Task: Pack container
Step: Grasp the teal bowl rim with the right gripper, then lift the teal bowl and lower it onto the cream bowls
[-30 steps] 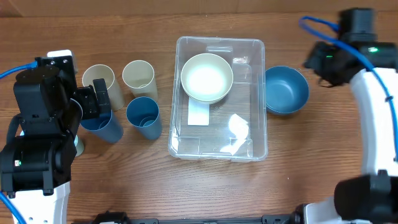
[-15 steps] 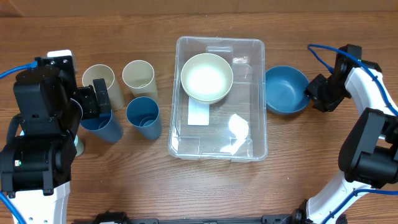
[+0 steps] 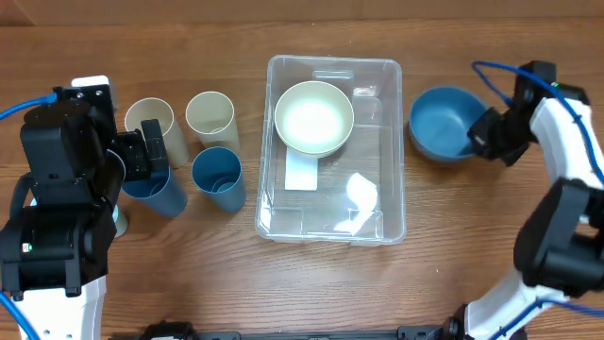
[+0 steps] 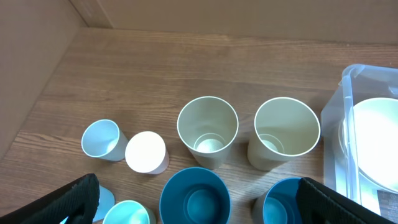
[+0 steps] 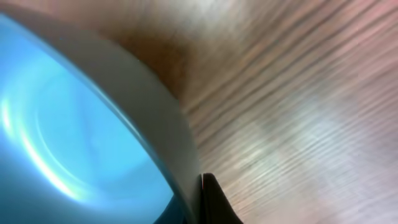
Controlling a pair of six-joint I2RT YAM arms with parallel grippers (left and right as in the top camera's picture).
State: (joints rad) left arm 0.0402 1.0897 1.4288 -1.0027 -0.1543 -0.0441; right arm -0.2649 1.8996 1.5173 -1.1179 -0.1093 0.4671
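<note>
You are on the blue bowl (image 3: 442, 121) step. Your right hand (image 3: 483, 134) is clamped on its right rim, just beside the container (image 3: 392, 203). The container sits mid-tabletop (image 3: 311, 293) with the cream bowl (image 3: 313, 116) in its far end. Next, as I judge it, you need to lift the bowl over the container's wall, carry it left and lower it into the free near half. Your left hand (image 3: 142, 156) hangs wide open over the cups (image 3: 216, 175), holding nothing.

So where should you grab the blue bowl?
Its thin rim, on the edge nearest the right arm: one finger inside, one outside. The blue bowl opens upward and is too wide to span, and the right gripper is shut on that rim.
</note>
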